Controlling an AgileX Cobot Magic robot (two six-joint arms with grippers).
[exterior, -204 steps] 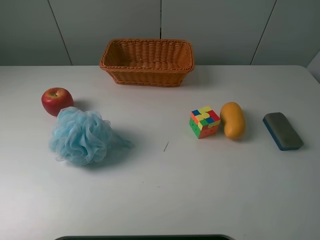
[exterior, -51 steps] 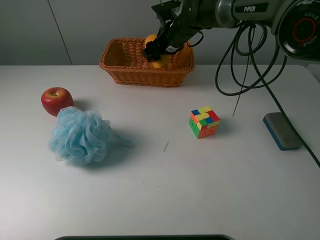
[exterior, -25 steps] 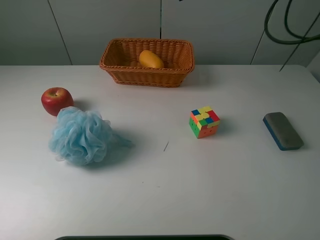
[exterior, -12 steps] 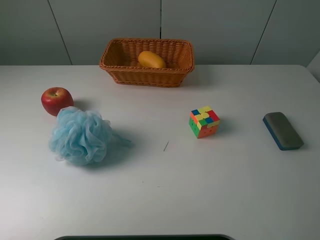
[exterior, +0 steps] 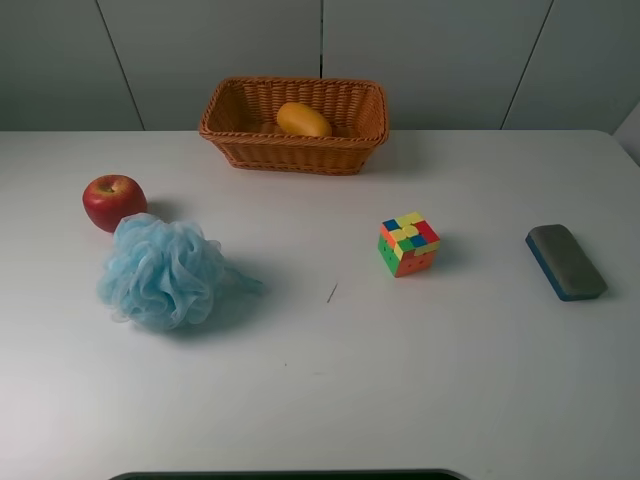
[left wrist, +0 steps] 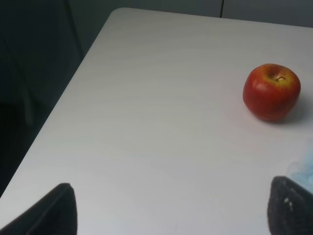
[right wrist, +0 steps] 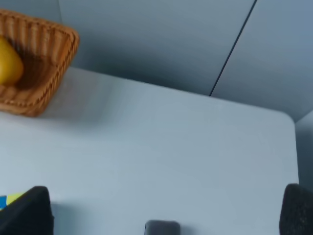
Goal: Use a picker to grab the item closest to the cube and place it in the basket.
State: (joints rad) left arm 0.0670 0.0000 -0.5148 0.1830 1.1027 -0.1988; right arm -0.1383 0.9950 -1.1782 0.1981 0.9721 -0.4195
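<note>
The yellow mango (exterior: 303, 119) lies inside the wicker basket (exterior: 290, 160) at the back of the table. The multicoloured cube (exterior: 408, 243) sits alone right of centre. Neither gripper shows in the high view. In the right wrist view my right gripper (right wrist: 161, 215) is open and empty, high above the table, with the basket (right wrist: 49, 54) and the mango (right wrist: 9, 63) off to one side and a corner of the cube (right wrist: 7, 199) at the edge. My left gripper (left wrist: 171, 215) is open and empty over the table's left corner.
A red apple (exterior: 114, 201) and a blue bath pouf (exterior: 160, 270) sit at the left; the apple also shows in the left wrist view (left wrist: 271, 91). A blue-grey eraser (exterior: 565, 261) lies at the far right. The table's left edge (left wrist: 73, 93) drops off near the left gripper.
The mango left its spot beside the cube; my right gripper carried it over the basket, let it go there and withdrew out of the high view. Nothing on the table has moved in the last half second.
</note>
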